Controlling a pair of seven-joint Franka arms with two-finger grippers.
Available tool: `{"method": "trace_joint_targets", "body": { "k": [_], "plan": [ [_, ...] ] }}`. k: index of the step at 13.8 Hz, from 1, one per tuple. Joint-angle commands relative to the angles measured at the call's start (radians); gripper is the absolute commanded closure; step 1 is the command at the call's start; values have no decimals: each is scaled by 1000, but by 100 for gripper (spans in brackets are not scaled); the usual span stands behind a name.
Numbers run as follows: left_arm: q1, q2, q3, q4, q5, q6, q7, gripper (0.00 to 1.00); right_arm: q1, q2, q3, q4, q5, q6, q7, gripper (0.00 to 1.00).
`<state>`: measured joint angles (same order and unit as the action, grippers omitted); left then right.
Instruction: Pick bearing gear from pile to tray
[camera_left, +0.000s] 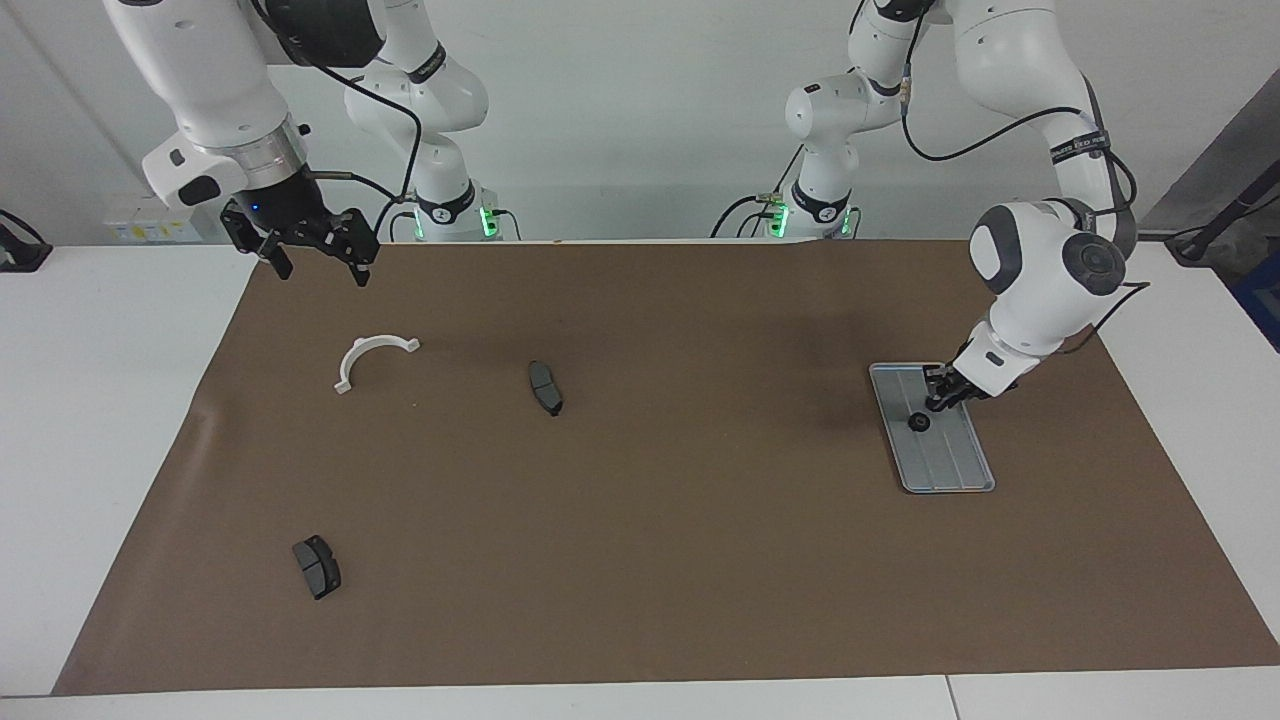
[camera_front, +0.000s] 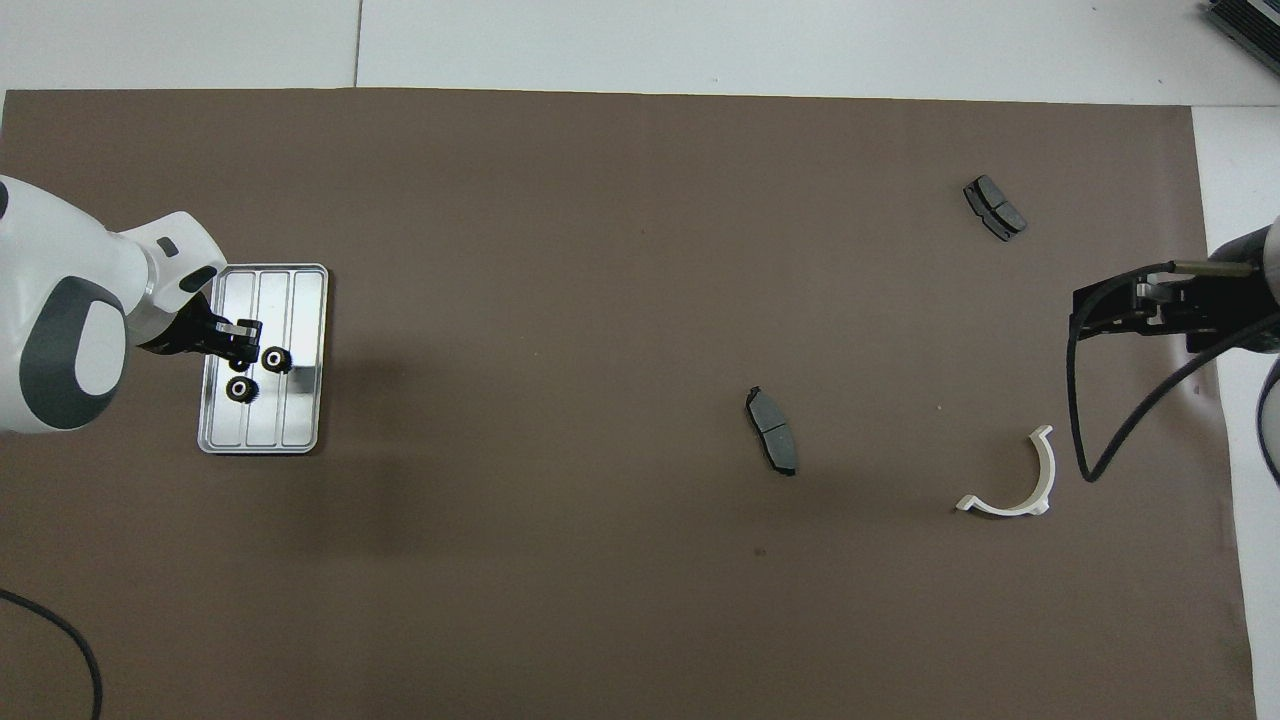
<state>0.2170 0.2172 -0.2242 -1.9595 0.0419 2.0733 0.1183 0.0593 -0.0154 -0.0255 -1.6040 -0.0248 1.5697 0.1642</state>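
Our left gripper (camera_left: 941, 397), fingers clenched on a gear, hangs low over the tray (camera_left: 958, 470) beside two gears (camera_front: 258, 373); released carelessly, it could knock them. Our right gripper (camera_left: 314, 252) waits, fingers spread.

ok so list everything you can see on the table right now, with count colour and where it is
tray: 1, silver-grey, on the mat at the left arm's end
gears: 2 visible, black, in the tray
brake pads: 2, dark grey, one mid-mat, one farther from the robots toward the right arm's end
bracket: 1, white half-ring, toward the right arm's end
mat: 1, brown, covering the table
left gripper: jaws shut, over the tray
right gripper: jaws open, waiting above the mat's edge
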Motion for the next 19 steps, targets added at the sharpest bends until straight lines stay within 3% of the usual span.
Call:
{"method": "trace_joint_targets", "body": {
  "k": [1, 3, 5, 8, 10, 11, 14, 19],
  "plan": [
    [-5, -62, 3, -108, -17, 47, 24, 89, -13, 3, 6, 7, 23, -16, -25, 0],
    [-14, -74, 3, -140, -17, 47, 23, 88, -12, 3, 6, 7, 23, -16, -25, 0],
    [-16, -78, 3, -157, -17, 53, 23, 77, -13, 3, 6, 7, 23, -16, -25, 0],
    [-16, -78, 3, -160, -17, 54, 23, 47, -12, 3, 6, 7, 23, -16, -25, 0],
    [-16, -76, 2, -156, -17, 54, 23, 22, -12, 3, 6, 7, 23, -14, -25, 0],
    [-16, -76, 2, -145, -17, 56, 23, 17, -12, 3, 6, 7, 23, -14, -25, 0],
    [-15, -76, 0, 0, -17, -25, 23, 6, -12, 3, 6, 7, 22, -14, -25, 0],
    [4, -76, 6, 288, -17, -296, 17, 0, -12, 3, 6, 7, 23, -14, -25, 0]
  ]
}}
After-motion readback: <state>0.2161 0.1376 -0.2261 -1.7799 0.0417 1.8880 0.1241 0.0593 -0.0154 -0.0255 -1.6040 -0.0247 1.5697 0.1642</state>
